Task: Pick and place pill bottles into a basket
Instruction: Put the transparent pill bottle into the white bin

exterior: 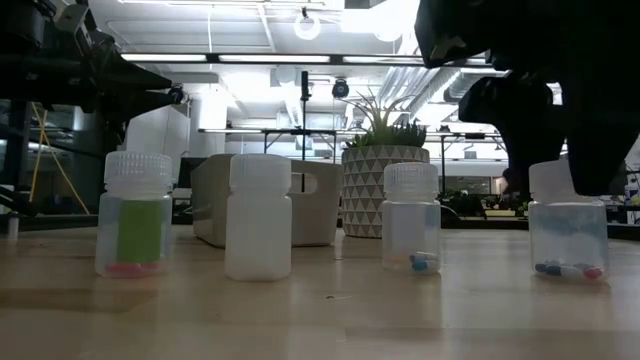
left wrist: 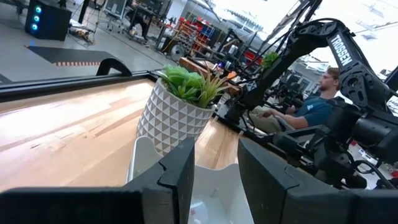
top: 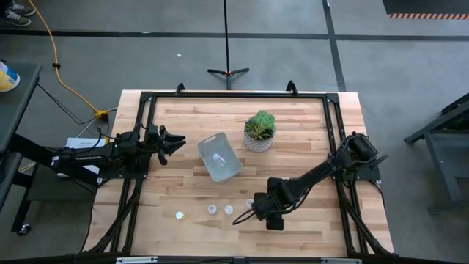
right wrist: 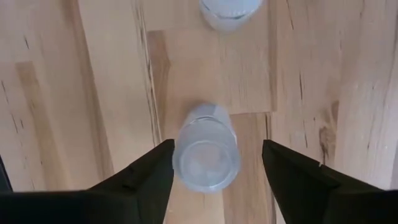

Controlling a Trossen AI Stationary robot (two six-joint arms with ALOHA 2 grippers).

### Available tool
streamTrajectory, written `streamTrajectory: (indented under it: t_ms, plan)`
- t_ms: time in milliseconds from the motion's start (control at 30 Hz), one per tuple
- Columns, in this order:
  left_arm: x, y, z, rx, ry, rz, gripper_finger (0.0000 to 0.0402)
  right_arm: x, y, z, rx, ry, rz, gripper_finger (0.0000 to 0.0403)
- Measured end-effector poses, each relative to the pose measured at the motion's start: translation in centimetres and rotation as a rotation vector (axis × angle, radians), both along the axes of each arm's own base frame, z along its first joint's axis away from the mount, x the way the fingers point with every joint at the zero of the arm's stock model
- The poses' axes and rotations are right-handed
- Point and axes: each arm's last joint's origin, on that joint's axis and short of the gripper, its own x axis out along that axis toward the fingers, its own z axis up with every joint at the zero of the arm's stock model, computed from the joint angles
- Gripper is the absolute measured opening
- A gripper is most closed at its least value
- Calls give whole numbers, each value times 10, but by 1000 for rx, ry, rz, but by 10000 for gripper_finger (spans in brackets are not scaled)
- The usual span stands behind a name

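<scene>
The pale basket (top: 220, 156) stands mid-table with one pill bottle (top: 218, 158) inside. Five more pill bottles stand upright near the front edge; in the low view four show: a greenish one (exterior: 133, 215), two whitish ones (exterior: 258, 217) (exterior: 411, 218), and one (exterior: 567, 225) under my right gripper. My right gripper (top: 270, 206) is low over the table and open. Its fingers stand on either side of that bottle (right wrist: 205, 155), and I see no clear touch. My left gripper (top: 174, 144) is open and empty, just left of the basket, whose rim shows in the left wrist view (left wrist: 134, 155).
A white patterned pot with a green plant (top: 259, 132) stands just right of and behind the basket. Another bottle (right wrist: 230, 9) stands just beyond my right fingertips. Black frame rails (top: 143, 117) run along the table's sides. A seated person (left wrist: 314, 109) is in the room beyond.
</scene>
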Motion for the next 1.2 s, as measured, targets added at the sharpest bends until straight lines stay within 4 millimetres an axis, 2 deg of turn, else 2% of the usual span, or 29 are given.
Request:
streamTrajectory:
  t_ms: [367,500,567,667,800,933,1067,1200]
  plan:
    - [0,0,0,0,0,0,156,1,1,0,19,-6,0,150]
    - [0,0,0,0,0,0,156,5,-6,3,61,0,-14,127]
    - [0,0,0,0,0,0,156,8,-14,11,98,-1,-31,127]
    - [0,0,0,0,0,1,156,15,-30,36,105,-61,-27,130]
    - [0,0,0,0,0,1,156,23,-53,77,13,-198,-18,147]
    - [0,0,0,0,0,1,156,39,-82,114,-107,-362,30,143]
    - [0,0,0,0,0,1,156,60,-113,123,-128,-475,37,133]
    - [0,0,0,0,0,2,156,78,-139,106,-132,-465,54,141]
